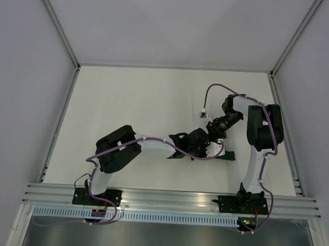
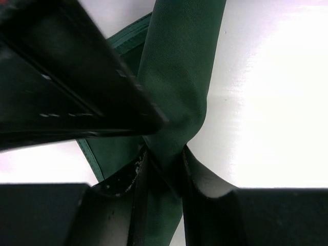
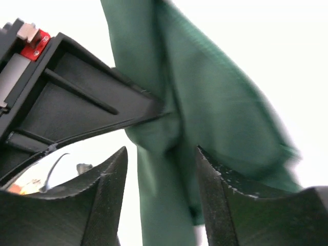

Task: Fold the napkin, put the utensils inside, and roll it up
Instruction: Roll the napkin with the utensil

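The dark green napkin (image 1: 229, 155) is bunched into a narrow hanging strip between the two grippers, right of the table's centre. Only a small part shows in the top view. My left gripper (image 2: 164, 164) is shut on the napkin (image 2: 179, 77), pinching a gathered fold. My right gripper (image 3: 161, 169) is open, its fingers either side of the napkin (image 3: 205, 102), with a gap on the left side. In the top view the left gripper (image 1: 203, 142) and the right gripper (image 1: 212, 134) meet nose to nose. No utensils are in view.
The white table (image 1: 127, 99) has metal rails along its left and right edges and grey walls behind. A purple cable with a small connector (image 1: 203, 112) loops above the right wrist. The arm bases stand at the near edge.
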Controlling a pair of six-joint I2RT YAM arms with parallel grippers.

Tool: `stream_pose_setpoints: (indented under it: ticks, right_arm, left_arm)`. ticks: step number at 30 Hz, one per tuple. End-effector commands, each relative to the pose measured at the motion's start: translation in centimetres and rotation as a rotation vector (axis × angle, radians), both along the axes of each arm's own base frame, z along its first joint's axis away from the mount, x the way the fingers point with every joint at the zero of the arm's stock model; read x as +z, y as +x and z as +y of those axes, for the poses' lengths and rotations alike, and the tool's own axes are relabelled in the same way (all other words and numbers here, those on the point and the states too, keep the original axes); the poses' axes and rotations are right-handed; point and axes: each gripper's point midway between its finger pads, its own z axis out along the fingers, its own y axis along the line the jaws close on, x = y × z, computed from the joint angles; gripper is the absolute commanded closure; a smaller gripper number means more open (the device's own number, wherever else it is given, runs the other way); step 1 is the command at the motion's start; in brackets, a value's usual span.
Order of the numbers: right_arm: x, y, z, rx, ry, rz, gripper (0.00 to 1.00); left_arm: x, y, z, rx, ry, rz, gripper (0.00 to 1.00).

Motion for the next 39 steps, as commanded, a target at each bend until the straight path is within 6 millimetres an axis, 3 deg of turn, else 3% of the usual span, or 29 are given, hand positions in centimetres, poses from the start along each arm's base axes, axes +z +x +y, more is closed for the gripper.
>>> stream_pose_setpoints:
  ticks: [1, 7, 10, 11, 16, 18, 19, 20, 25, 28, 30, 32, 33, 34, 35, 37, 39]
  right_arm:
    - [0.7, 5.5, -1.1, -0.053, -0.025, -0.249, 0.38]
    - [4.0, 8.6, -2.7, -0.174, -0.012, -0.364, 0.36]
    - [6.5, 9.8, -4.6, -0.258, 0.029, -0.422, 0.35]
    - [7.7, 10.0, -5.5, -0.287, 0.036, -0.451, 0.36]
    - [10.9, 8.5, -7.7, -0.324, 0.082, -0.587, 0.36]
    - [11.2, 7.0, -7.9, -0.302, 0.07, -0.667, 0.36]
    - [12.3, 6.3, -8.0, -0.296, 0.058, -0.735, 0.36]
    - [11.1, 4.8, -7.7, -0.295, 0.058, -0.719, 0.36]
    - [10.9, 1.7, -6.8, -0.25, 0.071, -0.872, 0.31]
    - [9.1, -0.5, -5.6, -0.191, 0.075, -0.88, 0.3]
    - [8.4, 0.0, -5.5, -0.166, 0.03, -0.937, 0.3]
    - [6.9, -0.7, -4.7, -0.142, -0.026, -0.95, 0.3]
    - [6.9, 0.2, -4.4, -0.157, -0.048, -0.997, 0.29]
    - [6.0, -0.7, -2.9, -0.1, -0.04, -1.01, 0.29]
    - [6.0, 0.2, -2.8, -0.088, -0.078, -1.07, 0.29]
    - [4.9, -0.5, -1.2, -0.045, -0.077, -1.077, 0.28]
    - [4.7, 0.1, -0.7, -0.032, -0.107, -1.122, 0.28]
  left_arm:
    - [-5.1, -4.5, 2.9, -0.016, 0.153, 0.248, 0.88]
    - [-5.1, -4.7, 3.3, 0.023, 0.157, 0.365, 0.87]
    - [-6.3, -5.1, 4.1, 0.052, 0.214, 0.448, 0.87]
    - [-5.9, -4.5, 3.6, 0.067, 0.212, 0.466, 0.87]
    - [-6.5, -4.1, 4.5, 0.148, 0.284, 0.618, 0.86]
    - [-6.8, -4.7, 4.9, 0.163, 0.297, 0.711, 0.86]
    - [-6.4, -4.1, 4.8, 0.175, 0.283, 0.736, 0.86]
    - [-6.4, -4.6, 4.9, 0.165, 0.281, 0.8, 0.86]
    - [-5.5, -4.0, 5.3, 0.199, 0.261, 0.985, 0.85]
    - [-5.6, -3.5, 5.7, 0.228, 0.268, 1.052, 0.85]
    - [-5.6, -3.5, 5.9, 0.24, 0.274, 1.092, 0.84]
    - [-6.0, -3.2, 6.3, 0.262, 0.293, 1.112, 0.84]
    - [-6.2, -3.0, 6.3, 0.27, 0.295, 1.121, 0.84]
    - [-6.4, -2.9, 6.4, 0.282, 0.301, 1.125, 0.84]
    - [-6.4, -3.0, 6.5, 0.293, 0.308, 1.135, 0.83]
    - [-6.4, -2.9, 6.4, 0.296, 0.305, 1.155, 0.83]
    - [-6.3, -2.7, 6.4, 0.308, 0.305, 1.166, 0.83]
